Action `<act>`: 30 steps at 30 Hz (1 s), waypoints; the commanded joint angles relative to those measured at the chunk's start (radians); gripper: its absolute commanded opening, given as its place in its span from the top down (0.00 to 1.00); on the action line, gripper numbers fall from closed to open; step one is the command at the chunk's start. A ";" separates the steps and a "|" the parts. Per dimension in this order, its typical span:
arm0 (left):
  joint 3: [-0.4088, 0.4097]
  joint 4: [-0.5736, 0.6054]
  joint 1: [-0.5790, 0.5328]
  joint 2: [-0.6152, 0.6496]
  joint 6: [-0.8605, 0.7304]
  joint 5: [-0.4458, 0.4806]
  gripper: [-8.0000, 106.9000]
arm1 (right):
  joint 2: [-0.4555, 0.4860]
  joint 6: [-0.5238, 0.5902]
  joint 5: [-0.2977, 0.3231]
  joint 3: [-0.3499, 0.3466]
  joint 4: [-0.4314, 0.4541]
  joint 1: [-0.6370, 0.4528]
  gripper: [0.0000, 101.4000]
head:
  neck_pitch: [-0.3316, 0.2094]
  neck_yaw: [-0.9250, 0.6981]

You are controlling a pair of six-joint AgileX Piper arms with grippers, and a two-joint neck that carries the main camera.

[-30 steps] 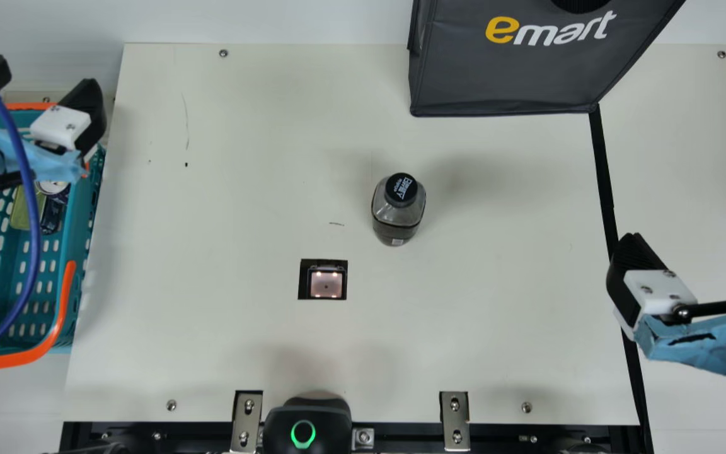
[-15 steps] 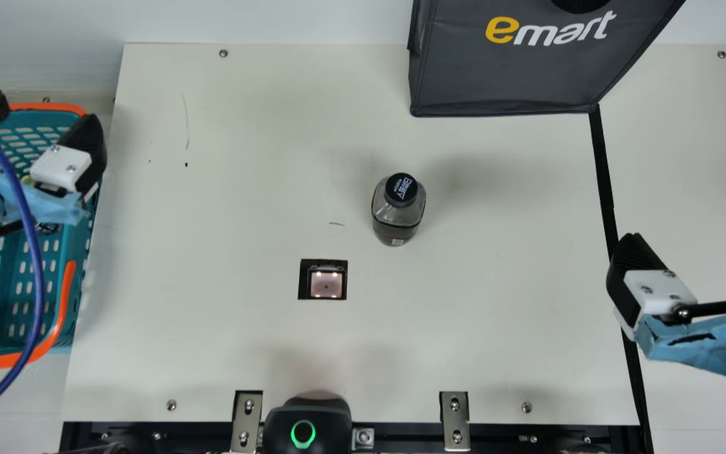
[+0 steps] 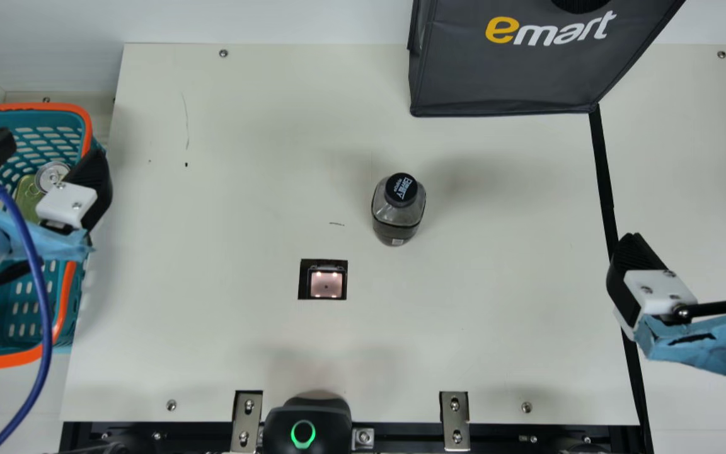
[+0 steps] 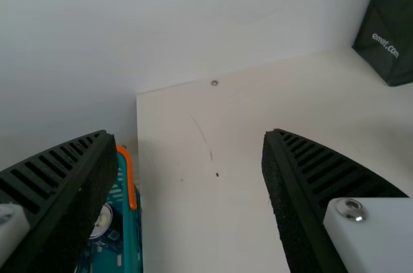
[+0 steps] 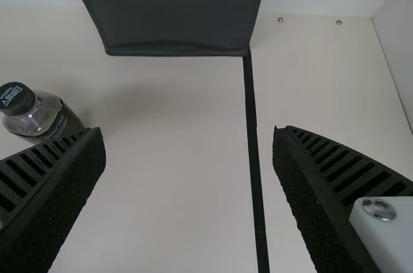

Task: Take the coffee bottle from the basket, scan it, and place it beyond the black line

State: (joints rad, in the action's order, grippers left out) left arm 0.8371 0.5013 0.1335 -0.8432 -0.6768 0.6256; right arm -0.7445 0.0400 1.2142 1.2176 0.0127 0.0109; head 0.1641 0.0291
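My left gripper is at the left edge of the main view, over the basket, its two ribbed fingers spread wide with nothing between them. Below it in the basket lie a silver-topped can and a yellow-green item. My right gripper is at the right edge, also wide and empty, one finger over the black line, the other to its right.

Inward from both, the coffee bottle stands upright on the cream table, just right of the frame's centre, dark cap up and touched by neither gripper. Below and left of it is a small lit scanner window set in the tabletop. A dark shopping bag stands at the upper right, where the line begins, and a black device with a green ring sits at the bottom edge.

I judge the bottle to be out of the basket and between arms, with scanning and placing ahead (whether it has already been scanned, I cannot tell from here). Next, I would bring the right gripper leftward, open around the bottle's body, close gently, present its code to the window, then set it upright right of the line.
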 commanded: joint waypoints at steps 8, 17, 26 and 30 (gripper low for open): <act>-0.037 -0.045 0.003 0.071 0.052 0.041 0.15 | 0.000 0.000 0.000 0.000 0.000 0.000 0.10 | -0.026 -0.002; -0.062 -0.095 -0.001 0.127 0.107 0.068 0.15 | 0.000 0.000 0.001 0.000 0.000 0.000 0.10 | -0.026 -0.002; -0.081 -0.147 -0.023 0.173 0.170 0.091 0.15 | 0.000 0.000 0.001 0.000 0.000 0.000 0.10 | -0.026 -0.002; -0.089 -0.175 -0.036 0.191 0.202 0.101 0.15 | 0.000 0.000 0.001 0.000 0.000 0.000 0.10 | -0.026 -0.002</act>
State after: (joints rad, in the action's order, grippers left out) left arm 0.7501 0.3316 0.0980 -0.6541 -0.4817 0.7239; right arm -0.7445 0.0400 1.2151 1.2176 0.0127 0.0109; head 0.1641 0.0291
